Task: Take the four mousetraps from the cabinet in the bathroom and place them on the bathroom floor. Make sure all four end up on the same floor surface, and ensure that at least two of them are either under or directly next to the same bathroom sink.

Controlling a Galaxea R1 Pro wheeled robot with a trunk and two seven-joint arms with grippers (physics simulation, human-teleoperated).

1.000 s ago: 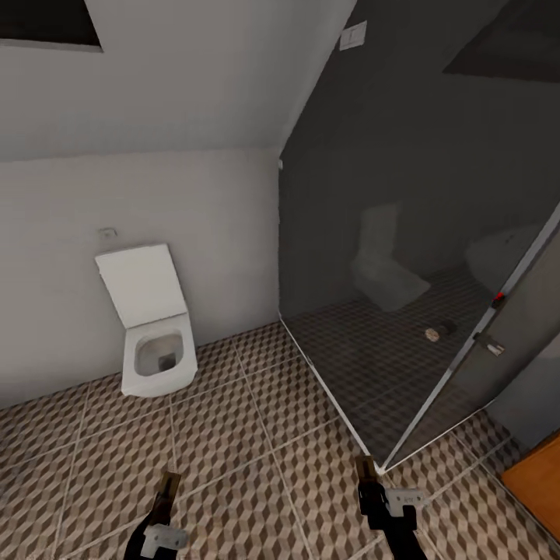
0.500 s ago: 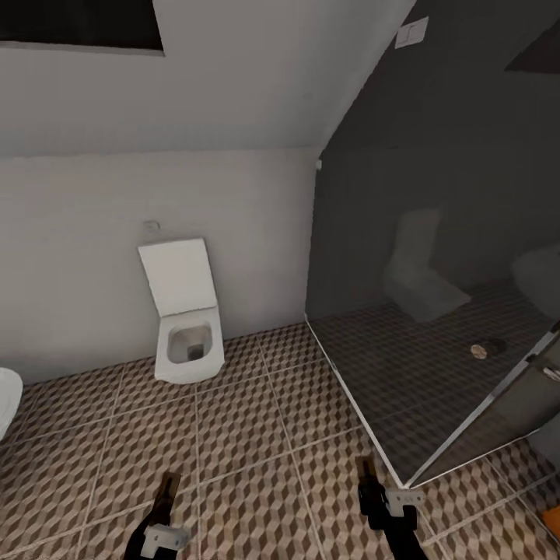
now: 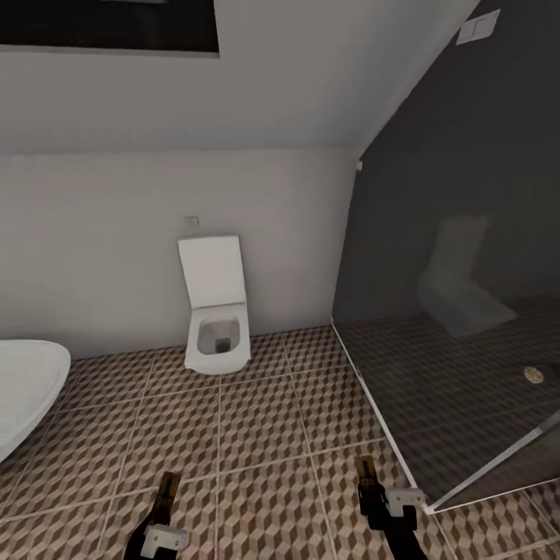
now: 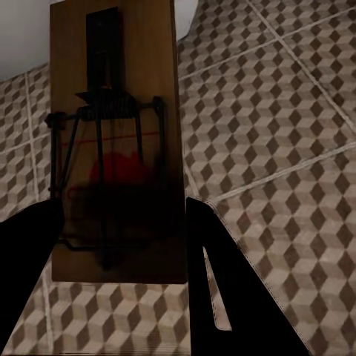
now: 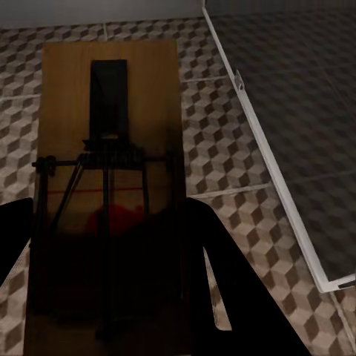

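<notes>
Bathroom floor [image 3: 257,435], toilet [image 3: 216,311] at wall | left gripper [image 3: 165,491] clamps mousetrap [image 4: 115,141] | right gripper [image 3: 365,476] clamps second mousetrap [image 5: 107,185]

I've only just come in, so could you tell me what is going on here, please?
The robot is in the bathroom with a mousetrap in each gripper. The left gripper is shut on one mousetrap, and the right gripper is shut on another mousetrap, both held above the patterned floor. Ahead is a toilet against the wall, a glass shower screen to the right and the edge of a white bathtub on the left. Neither trap has been set down yet.
</notes>
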